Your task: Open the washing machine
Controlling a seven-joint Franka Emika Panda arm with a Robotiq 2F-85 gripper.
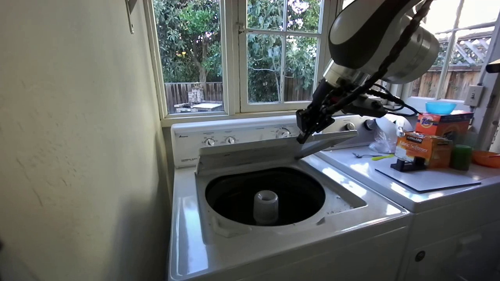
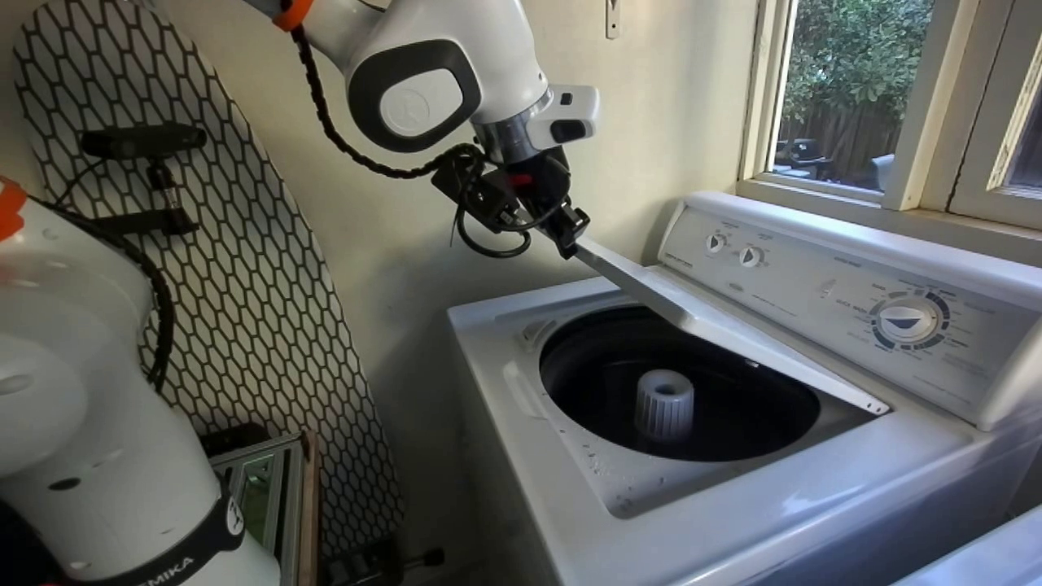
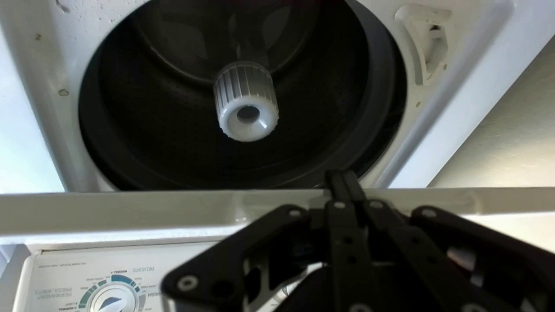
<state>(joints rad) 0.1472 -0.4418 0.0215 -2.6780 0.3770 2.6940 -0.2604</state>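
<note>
One washing machine, around 5 o'clock in an exterior view; robot arm at 2 o'clock. Lid tilted partway up, short of the control panel at 12 o'clock from the drum. Agitator in the drum's middle. Jaws narrow, fingertips together with nothing visible between, at 4 o'clock from the drum in the wrist view, by the lid's edge; contact hard to confirm. Likely step in hand: raising the lid, partly done. Next, by judgement: push the lid back until leaning unaided.
</note>
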